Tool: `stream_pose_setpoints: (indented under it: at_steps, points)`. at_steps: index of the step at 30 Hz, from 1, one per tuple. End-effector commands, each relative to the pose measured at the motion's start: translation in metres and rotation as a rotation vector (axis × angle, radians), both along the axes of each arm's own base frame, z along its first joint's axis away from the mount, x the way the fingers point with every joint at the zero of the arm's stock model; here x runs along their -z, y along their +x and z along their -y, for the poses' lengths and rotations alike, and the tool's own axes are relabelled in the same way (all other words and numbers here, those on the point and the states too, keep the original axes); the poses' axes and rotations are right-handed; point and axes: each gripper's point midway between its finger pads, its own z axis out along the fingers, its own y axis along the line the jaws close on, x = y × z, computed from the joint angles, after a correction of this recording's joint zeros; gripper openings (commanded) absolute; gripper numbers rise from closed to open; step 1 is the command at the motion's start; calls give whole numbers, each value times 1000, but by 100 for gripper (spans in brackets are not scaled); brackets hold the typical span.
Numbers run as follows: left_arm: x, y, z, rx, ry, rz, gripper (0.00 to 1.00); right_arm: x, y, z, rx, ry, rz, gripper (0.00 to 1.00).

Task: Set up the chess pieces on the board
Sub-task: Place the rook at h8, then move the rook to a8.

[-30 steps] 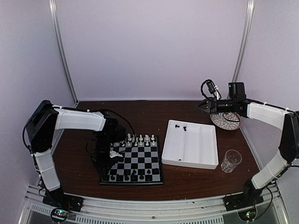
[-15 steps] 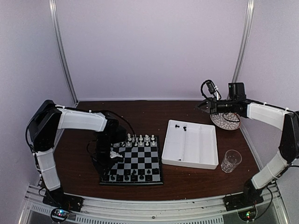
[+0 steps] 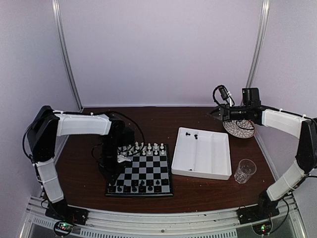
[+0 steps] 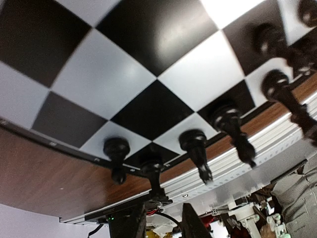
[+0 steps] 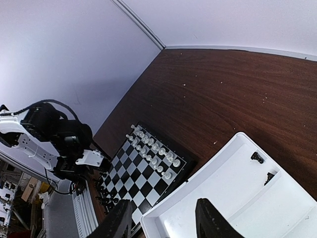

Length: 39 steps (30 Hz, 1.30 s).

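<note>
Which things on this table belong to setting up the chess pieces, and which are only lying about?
For the job: board, white pieces, black pieces on the board, three black pieces in the white tray.
Lying about: drinking glass, round patterned dish.

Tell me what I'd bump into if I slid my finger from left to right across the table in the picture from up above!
chessboard → white tray → glass cup
</note>
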Motion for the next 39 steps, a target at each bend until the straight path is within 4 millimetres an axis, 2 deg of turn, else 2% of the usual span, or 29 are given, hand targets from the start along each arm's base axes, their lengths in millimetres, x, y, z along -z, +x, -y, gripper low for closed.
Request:
stream_pose_setpoints:
  at_steps: [1, 4, 6, 9, 14, 17, 19, 20, 23, 25, 29, 34, 39]
  points:
    - [-61, 15, 0, -27, -57, 144, 27, -9, -6, 2, -19, -32, 57, 47]
    - [-85, 25, 2, -30, -115, 253, 29, -1, -22, -11, -103, -150, 106, 45]
    - [-99, 42, 4, -31, -149, 367, 31, 14, -44, -30, -215, -276, 146, 43]
    - [-119, 82, 7, -63, -234, 588, 31, 41, -84, -62, -410, -459, 230, 41]
    - [-148, 160, 18, -234, -498, 912, 32, 70, -150, -110, -736, -623, 316, 37]
    - [-168, 197, 13, -287, -585, 1119, 35, 87, -177, -128, -868, -716, 379, 35]
    - [-177, 213, 9, -325, -599, 1236, 38, 99, -195, -141, -943, -762, 426, 35]
    - [-185, 218, 12, -323, -641, 1284, 38, 106, -202, -145, -973, -792, 441, 35]
    - [-182, 215, 8, -326, -699, 1310, 39, 123, -215, -155, -1046, -878, 475, 37]
    - [-173, 214, -7, -400, -720, 1283, 40, 135, -219, -160, -1076, -919, 486, 38]
    - [-182, 207, -20, -432, -734, 1302, 41, 146, -217, -173, -1082, -954, 495, 38]
    - [-194, 203, -21, -424, -768, 1326, 42, 154, -206, -189, -1051, -1005, 511, 37]
    - [-193, 203, -19, -424, -783, 1302, 42, 157, -206, -202, -1066, -1018, 545, 36]
